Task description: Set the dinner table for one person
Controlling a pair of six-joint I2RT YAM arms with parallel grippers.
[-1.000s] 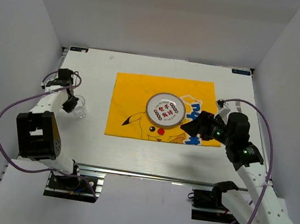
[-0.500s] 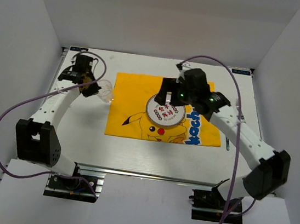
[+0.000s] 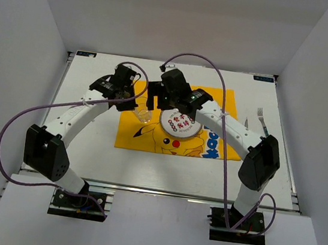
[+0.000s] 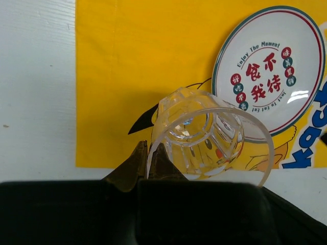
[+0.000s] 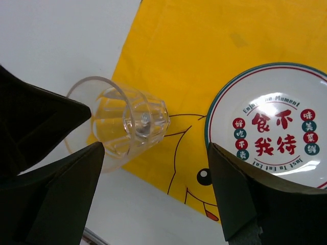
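My left gripper [image 3: 133, 103] is shut on the rim of a clear faceted glass [image 3: 142, 115] and holds it tilted above the left part of the yellow Pikachu cloth [image 3: 146, 93]. In the left wrist view the fingertips [image 4: 140, 159] pinch the glass [image 4: 209, 138] wall. My right gripper [image 3: 154, 101] is open and empty, just above and right of the glass. In the right wrist view the gripper [image 5: 153, 194] frames the glass [image 5: 122, 122]. A round plate [image 3: 180, 123] with red characters lies on the cloth, which lies on the white dinner table [image 3: 88, 149].
A fork [image 3: 263, 121] lies on the bare tabletop right of the cloth. White walls close in the left, right and back. The plate also shows in the left wrist view [image 4: 271, 66] and the right wrist view [image 5: 271, 127].
My left gripper has carried the glass from the table's left side rightward over the cloth. My right arm has swung from the right side leftward across the plate to beside the glass.
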